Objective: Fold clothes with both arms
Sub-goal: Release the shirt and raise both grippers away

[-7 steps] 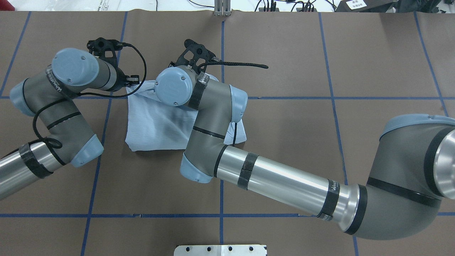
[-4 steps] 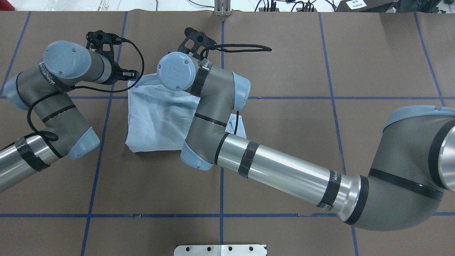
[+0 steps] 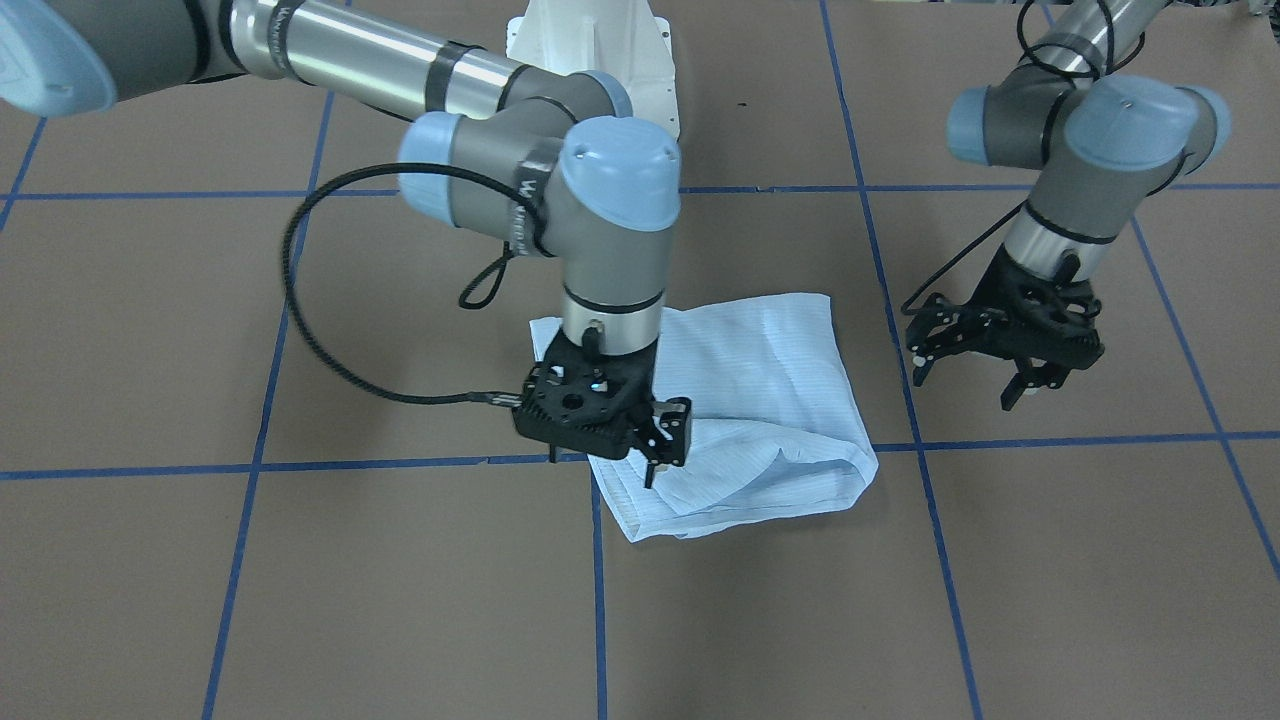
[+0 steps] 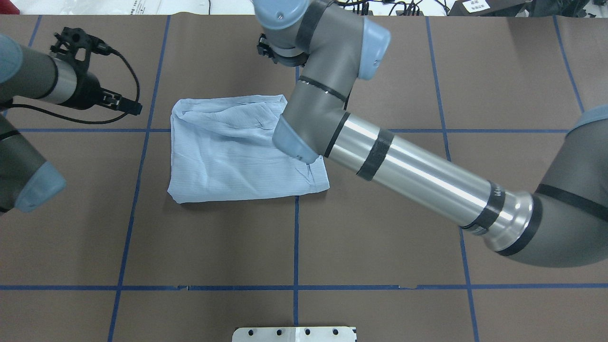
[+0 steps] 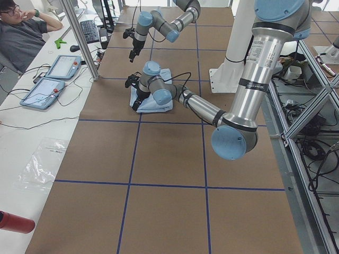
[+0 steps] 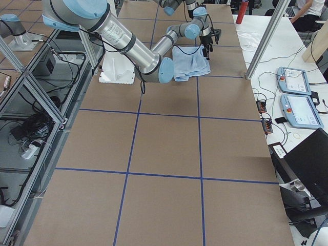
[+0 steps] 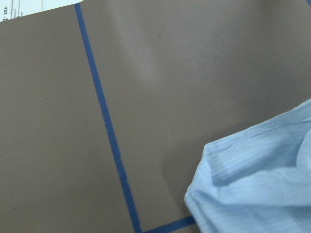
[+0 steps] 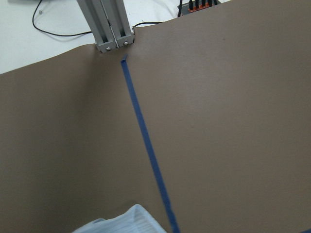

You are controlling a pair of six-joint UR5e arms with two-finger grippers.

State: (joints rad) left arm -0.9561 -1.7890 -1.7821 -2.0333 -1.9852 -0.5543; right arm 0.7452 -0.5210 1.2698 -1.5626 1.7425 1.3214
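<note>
Shirt [image 3: 760,400] folded, flat on table [image 3: 300,600], directly beneath right gripper [image 3: 665,440]; its fingers apart, holding nothing. Left gripper [image 3: 968,385] spread, empty, off shirt's side. Arm-strap lettering unreadable. Overhead: right arm [image 4: 403,166] hides its own gripper; front view shows it. Left side view: person [image 5: 21,32] by pendants [image 5: 53,76].

No legible text or labels.

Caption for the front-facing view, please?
Folded pale-blue shirt lies flat on the table; right claw hangs at one corner, left claw open beside it, clear of the cloth.
</note>
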